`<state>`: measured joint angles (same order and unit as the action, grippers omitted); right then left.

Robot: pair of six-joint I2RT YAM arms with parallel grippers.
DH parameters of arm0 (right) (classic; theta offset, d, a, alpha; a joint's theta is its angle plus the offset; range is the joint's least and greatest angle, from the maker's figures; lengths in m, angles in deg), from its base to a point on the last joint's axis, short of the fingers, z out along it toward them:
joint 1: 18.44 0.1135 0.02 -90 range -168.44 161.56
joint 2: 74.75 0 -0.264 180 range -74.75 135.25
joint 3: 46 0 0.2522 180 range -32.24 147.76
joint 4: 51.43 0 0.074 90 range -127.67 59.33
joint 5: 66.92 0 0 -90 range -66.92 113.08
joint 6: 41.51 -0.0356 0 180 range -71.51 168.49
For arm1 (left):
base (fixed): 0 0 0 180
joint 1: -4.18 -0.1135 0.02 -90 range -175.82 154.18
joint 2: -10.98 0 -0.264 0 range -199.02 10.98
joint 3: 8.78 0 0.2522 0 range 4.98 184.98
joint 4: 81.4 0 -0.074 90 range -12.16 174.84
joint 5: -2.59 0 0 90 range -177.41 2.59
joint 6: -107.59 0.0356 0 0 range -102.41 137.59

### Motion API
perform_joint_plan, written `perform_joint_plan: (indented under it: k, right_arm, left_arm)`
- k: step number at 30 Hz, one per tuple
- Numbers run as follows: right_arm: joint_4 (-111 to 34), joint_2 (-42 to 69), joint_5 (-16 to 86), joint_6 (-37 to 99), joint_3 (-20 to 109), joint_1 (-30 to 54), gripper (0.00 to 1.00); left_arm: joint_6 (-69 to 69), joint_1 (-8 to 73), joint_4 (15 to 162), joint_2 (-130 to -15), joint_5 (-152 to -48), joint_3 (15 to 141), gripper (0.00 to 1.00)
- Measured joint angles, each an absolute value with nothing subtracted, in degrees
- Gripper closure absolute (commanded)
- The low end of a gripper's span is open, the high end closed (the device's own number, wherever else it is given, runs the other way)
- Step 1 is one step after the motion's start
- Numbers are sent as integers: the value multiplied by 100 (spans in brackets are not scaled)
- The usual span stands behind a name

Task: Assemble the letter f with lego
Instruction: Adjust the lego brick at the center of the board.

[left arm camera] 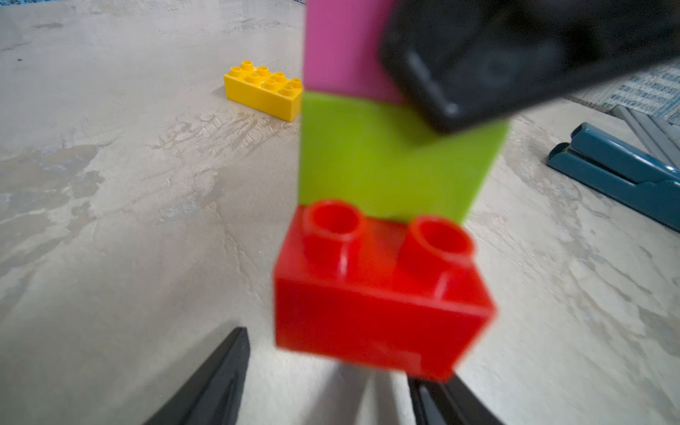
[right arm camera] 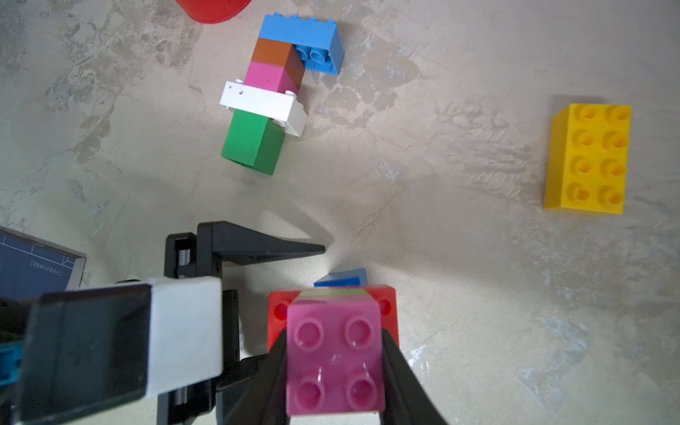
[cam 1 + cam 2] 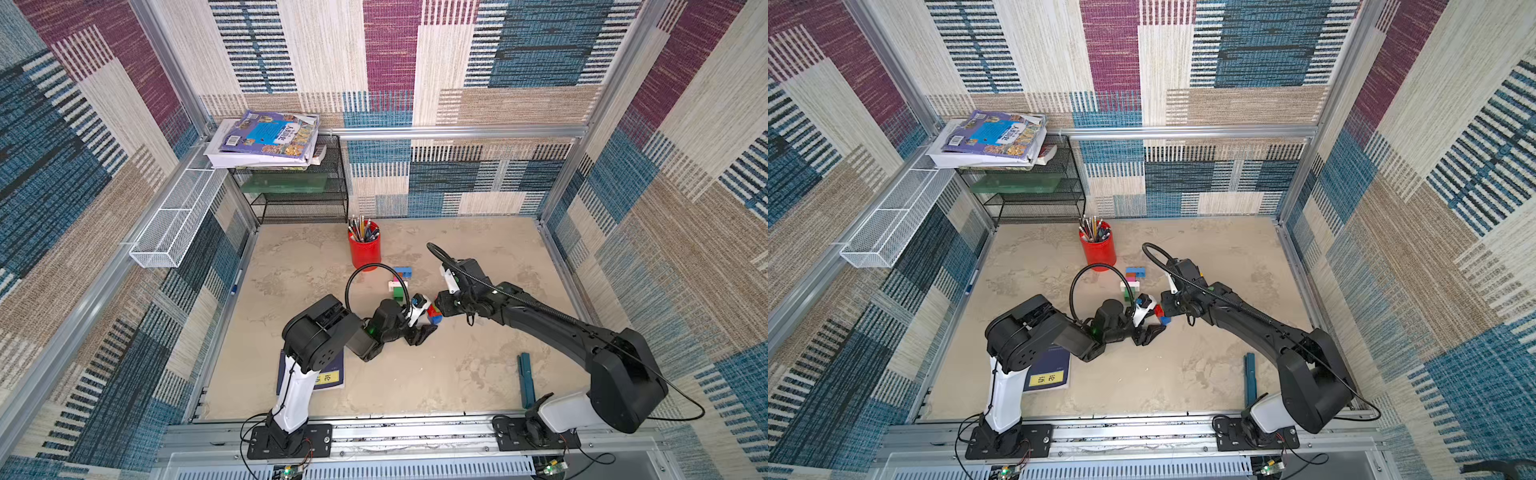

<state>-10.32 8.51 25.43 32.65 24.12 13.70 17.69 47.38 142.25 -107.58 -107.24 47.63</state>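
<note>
My right gripper [image 2: 335, 371] is shut on the pink top brick [image 2: 335, 357] of an upright lego stack. Under the pink brick [image 1: 342, 48] come a lime brick [image 1: 386, 158], a red brick [image 1: 375, 294] and a blue brick [image 2: 342, 279]. In both top views the stack [image 3: 434, 313] [image 3: 1160, 313] stands between the two arms. My left gripper [image 1: 331, 397] is open, its fingertips just short of the red brick and touching nothing. Behind lies a flat lego assembly [image 2: 263, 95] [image 3: 399, 284] of blue, brown, pink, white and green bricks. A yellow brick [image 2: 588, 158] [image 1: 263, 90] lies alone.
A red pencil cup [image 3: 365, 249] stands just behind the flat assembly. A blue book [image 3: 328, 374] lies under the left arm. A teal stapler [image 3: 525, 380] lies near the front right edge. A black mesh shelf [image 3: 291, 195] with books fills the back left corner.
</note>
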Motion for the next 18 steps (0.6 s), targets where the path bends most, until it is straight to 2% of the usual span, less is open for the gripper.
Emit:
perform_joint_plan:
  k: [4,6,18]
  right_arm:
    - [-1025,899,2479,3274,2469,1374,66]
    - [-1025,936,2434,3292,2497,1383,66]
    - [-980,1181,2182,3381,2587,1613,67]
  left_arm:
    - [1771,4732,14070,-10544,-10707,4595,10]
    - [1771,4729,14006,-10419,-10707,4518,1]
    - [1771,4729,13119,-8972,-10228,3950,1]
